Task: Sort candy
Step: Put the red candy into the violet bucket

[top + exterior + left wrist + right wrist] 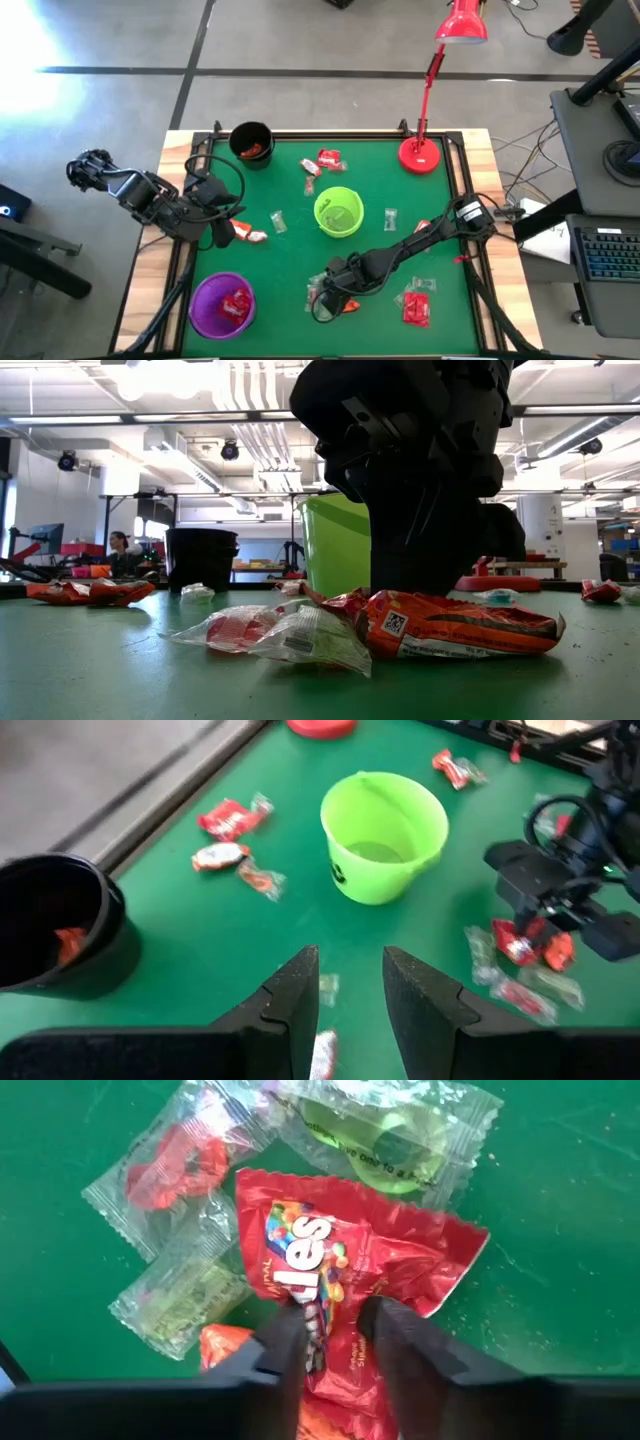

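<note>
The right wrist view alone shows the right tool straddling a red candy packet. The left tool hovers part-open and empty; the low view shows only the right tool.

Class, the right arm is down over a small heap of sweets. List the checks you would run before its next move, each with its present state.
1. Right hand over the shiny red Skittles packet: ok.
2. Fingers closed on that packet: cannot tell; they straddle it, a gap showing.
3. Only one sweet between the fingers: not ok; clear pale-wrapped sweets and an orange packet crowd it.
4. Purple plastic cup holds red sweets: ok.
5. Left hand away from the heap: ok, it is near the table's left edge.
</note>
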